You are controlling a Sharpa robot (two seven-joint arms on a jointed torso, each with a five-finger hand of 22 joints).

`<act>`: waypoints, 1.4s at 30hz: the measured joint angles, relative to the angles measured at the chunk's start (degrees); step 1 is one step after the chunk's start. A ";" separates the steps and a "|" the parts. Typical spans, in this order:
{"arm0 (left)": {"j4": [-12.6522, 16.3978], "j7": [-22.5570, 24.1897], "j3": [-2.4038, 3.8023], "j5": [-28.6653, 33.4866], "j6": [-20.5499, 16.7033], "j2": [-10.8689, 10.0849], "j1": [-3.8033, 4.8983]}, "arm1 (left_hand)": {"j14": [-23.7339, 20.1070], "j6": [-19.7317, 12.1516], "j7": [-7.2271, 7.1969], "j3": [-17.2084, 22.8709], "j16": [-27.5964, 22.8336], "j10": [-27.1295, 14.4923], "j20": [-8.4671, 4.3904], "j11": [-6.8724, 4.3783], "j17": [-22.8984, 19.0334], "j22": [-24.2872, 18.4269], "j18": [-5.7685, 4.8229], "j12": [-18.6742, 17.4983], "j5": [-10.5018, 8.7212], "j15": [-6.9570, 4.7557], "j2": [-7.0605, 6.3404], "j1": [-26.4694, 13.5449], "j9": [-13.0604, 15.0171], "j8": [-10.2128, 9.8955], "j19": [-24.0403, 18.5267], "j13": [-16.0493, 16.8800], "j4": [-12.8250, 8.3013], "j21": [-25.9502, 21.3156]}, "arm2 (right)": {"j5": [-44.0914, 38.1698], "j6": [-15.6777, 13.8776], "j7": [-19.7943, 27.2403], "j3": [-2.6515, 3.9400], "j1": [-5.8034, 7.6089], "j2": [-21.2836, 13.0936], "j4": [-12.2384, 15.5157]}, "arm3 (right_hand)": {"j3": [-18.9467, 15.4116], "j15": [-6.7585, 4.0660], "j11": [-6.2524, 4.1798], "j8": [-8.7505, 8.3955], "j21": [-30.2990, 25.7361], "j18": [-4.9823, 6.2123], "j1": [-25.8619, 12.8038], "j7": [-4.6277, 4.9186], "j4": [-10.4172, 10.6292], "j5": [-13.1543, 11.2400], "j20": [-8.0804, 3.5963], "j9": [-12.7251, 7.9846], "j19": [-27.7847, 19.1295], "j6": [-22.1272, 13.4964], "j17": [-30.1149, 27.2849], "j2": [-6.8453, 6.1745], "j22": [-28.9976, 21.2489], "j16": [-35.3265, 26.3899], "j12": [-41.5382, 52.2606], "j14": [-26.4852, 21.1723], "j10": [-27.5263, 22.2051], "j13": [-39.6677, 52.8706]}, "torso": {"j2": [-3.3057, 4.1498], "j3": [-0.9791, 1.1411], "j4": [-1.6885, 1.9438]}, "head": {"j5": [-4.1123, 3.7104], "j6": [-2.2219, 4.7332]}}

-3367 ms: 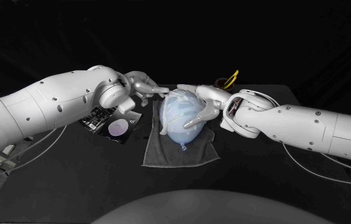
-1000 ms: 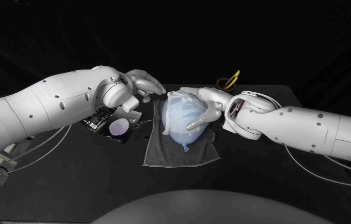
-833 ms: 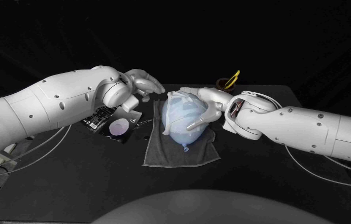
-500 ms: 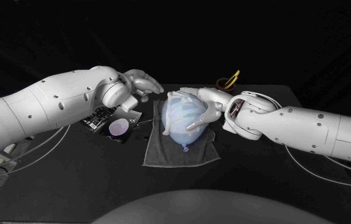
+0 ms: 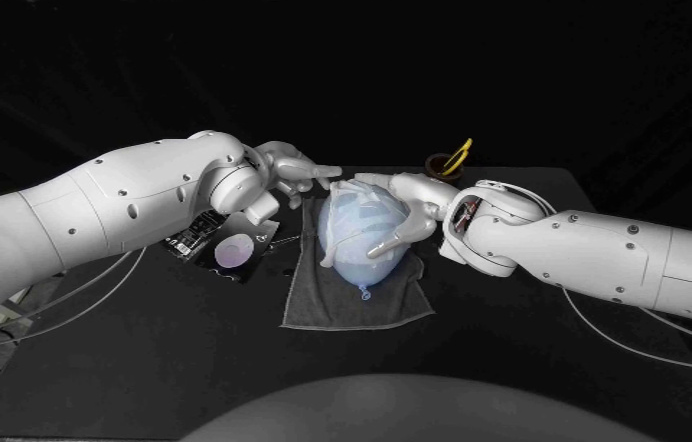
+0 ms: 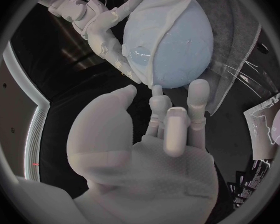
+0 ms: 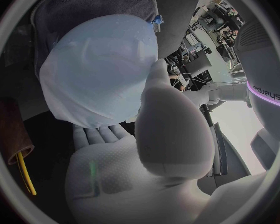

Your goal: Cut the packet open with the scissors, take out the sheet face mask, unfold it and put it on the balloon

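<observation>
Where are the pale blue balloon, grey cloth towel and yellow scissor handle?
pale blue balloon [image 6: 184, 45], left wrist view, bare blue side.
grey cloth towel [image 5: 325, 307], head view, bare front part.
yellow scissor handle [image 5: 462, 152], head view, loop.

The right hand holds the balloon (lying on a grey towel); the left hand hovers just beside its top.

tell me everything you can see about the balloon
The balloon is pale blue, translucent, egg-shaped and inflated, its tied knot pointing toward the robot. It lies on a grey towel. A thin white sheet mask is draped over part of it. The right hand cups it from one side, thumb and fingers against its skin. The left hand reaches its far end with spread fingers; contact is unclear.
</observation>
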 measured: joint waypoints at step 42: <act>-1.51 1.37 -0.26 3.40 0.67 1.33 -0.33 | 0.04 4.05 -1.43 3.14 0.97 2.40 -0.64 -1.13 -0.02 1.51 0.00 1.97 -0.52 -0.46 7.55 22.32 -2.15 -2.67 1.04 2.81 -3.91 0.49 | -0.21 0.01 -0.67 -0.01 -0.02 -0.23 0.29 | 0.00 0.20 0.00 0.23 0.00 0.00 0.00 0.01 0.00 0.00 0.00 0.15 0.00 0.41 0.02 0.00 0.00 0.00 -0.21 -0.20 0.00 0.02 | 0.02 -0.03 0.04 | -0.41 0.00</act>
